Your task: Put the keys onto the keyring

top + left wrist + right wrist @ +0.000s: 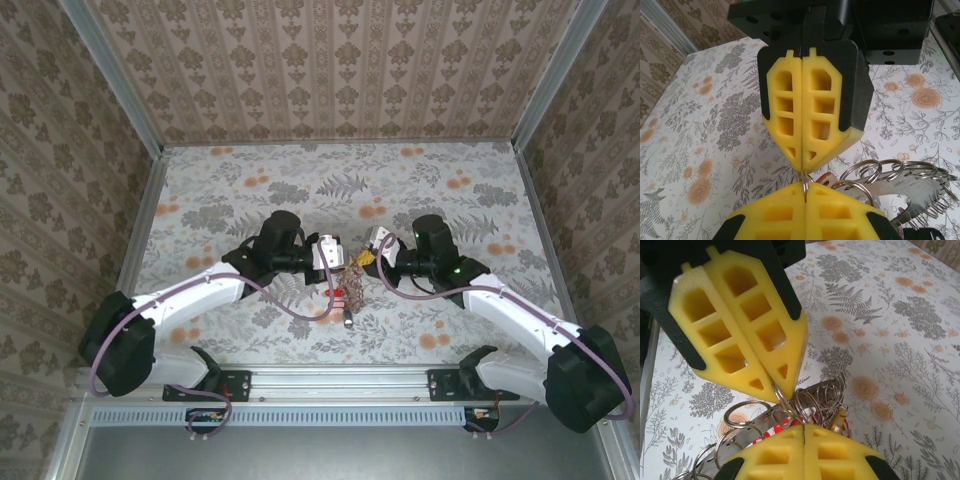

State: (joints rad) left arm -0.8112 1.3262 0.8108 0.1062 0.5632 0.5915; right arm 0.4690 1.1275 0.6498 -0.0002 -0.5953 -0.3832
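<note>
Shiny metal keyring [910, 192], red plastic keys [780, 429], matt printed table [715, 125].

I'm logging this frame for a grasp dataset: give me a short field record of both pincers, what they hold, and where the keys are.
left pincer: shut on thin wire ring
right pincer: shut on the same ring, tip to tip with the left
keys: red and yellow heads, bunched at the pincer tips
small split rings: many, clustered beside the tips
</note>
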